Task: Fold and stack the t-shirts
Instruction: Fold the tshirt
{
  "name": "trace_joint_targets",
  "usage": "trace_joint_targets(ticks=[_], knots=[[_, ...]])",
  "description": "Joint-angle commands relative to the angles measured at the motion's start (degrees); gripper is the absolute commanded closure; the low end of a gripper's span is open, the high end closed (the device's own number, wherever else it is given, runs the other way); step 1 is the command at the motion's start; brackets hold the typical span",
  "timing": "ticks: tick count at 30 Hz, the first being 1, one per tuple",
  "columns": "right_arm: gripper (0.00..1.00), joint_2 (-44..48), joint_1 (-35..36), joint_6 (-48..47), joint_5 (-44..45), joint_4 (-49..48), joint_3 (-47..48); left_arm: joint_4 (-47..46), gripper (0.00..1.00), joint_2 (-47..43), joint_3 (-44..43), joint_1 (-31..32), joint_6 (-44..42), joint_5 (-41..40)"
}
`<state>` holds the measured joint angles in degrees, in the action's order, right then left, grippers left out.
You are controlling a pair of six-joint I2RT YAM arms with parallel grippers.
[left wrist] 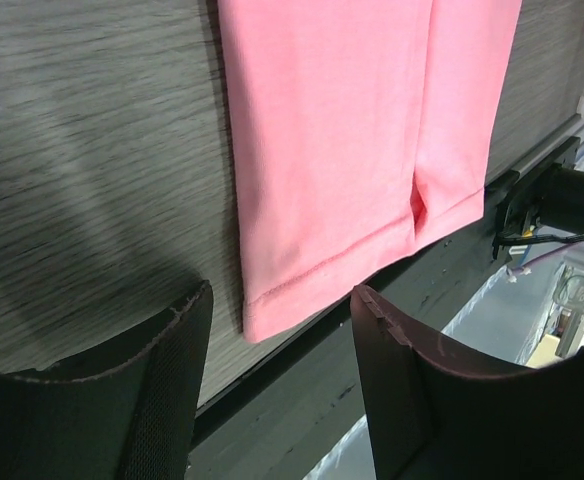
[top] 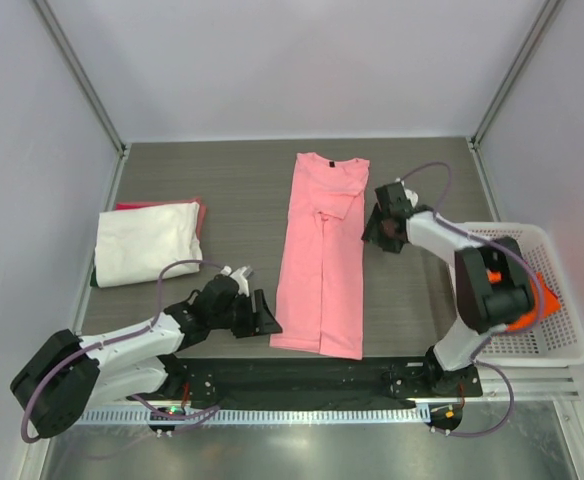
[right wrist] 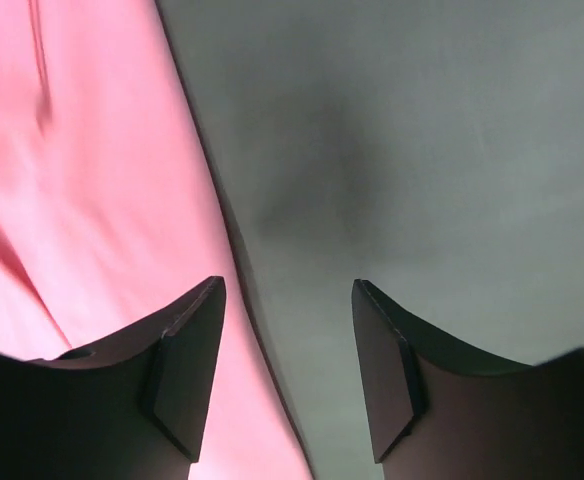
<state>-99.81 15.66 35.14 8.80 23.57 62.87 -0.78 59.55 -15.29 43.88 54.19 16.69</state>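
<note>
A light pink t-shirt (top: 322,255) lies in a long narrow strip down the middle of the table, sides and sleeves folded in. Its hem corner shows in the left wrist view (left wrist: 332,150). My left gripper (top: 262,318) is open and empty, just left of the shirt's near left corner. My right gripper (top: 375,232) is open and empty, beside the shirt's right edge (right wrist: 92,200) about halfway along. A folded cream-white t-shirt (top: 147,242) lies at the left on a red one (top: 200,208). A bright orange t-shirt (top: 542,295) sits in the basket.
A white mesh basket (top: 552,345) stands at the right edge of the table. A black strip (top: 302,378) runs along the table's near edge, by the arm bases. The enclosure walls rise at the back and sides.
</note>
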Motion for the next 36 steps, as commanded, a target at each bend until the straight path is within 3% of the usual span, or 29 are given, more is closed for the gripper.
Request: trace_joint_targets(ticks=[1, 7, 13, 23, 28, 30, 36], knots=[[0.42, 12.9, 3.6, 3.2, -1.4, -2.5, -13.5, 0.6, 0.41, 0.0, 0.5, 0.8, 0.6, -1.0], [0.46, 33.0, 18.5, 13.1, 1.8, 5.3, -29.0, 0.2, 0.42, 0.5, 0.6, 1.2, 0.5, -1.5], [0.55, 48.5, 31.0, 25.5, 1.2, 13.6, -35.8, -0.1, 0.54, 1.4, 0.8, 1.4, 0.2, -0.9], [0.57, 47.1, 45.1, 34.3, 0.7, 16.1, -37.2, -1.0, 0.62, 2.0, 1.1, 1.5, 0.4, 0.0], [0.57, 42.7, 46.6, 34.4, 0.2, 15.0, -37.5, -1.0, 0.6, 2.2, 1.4, 1.5, 0.4, -0.1], [0.61, 41.7, 47.2, 34.6, -0.6, 13.3, -37.7, -1.1, 0.61, 2.5, 1.3, 1.5, 0.3, 0.0], [0.94, 43.6, 47.5, 35.0, -0.1, 12.4, -37.8, -2.4, 0.75, 4.3, 1.1, 1.8, 0.7, 1.2]])
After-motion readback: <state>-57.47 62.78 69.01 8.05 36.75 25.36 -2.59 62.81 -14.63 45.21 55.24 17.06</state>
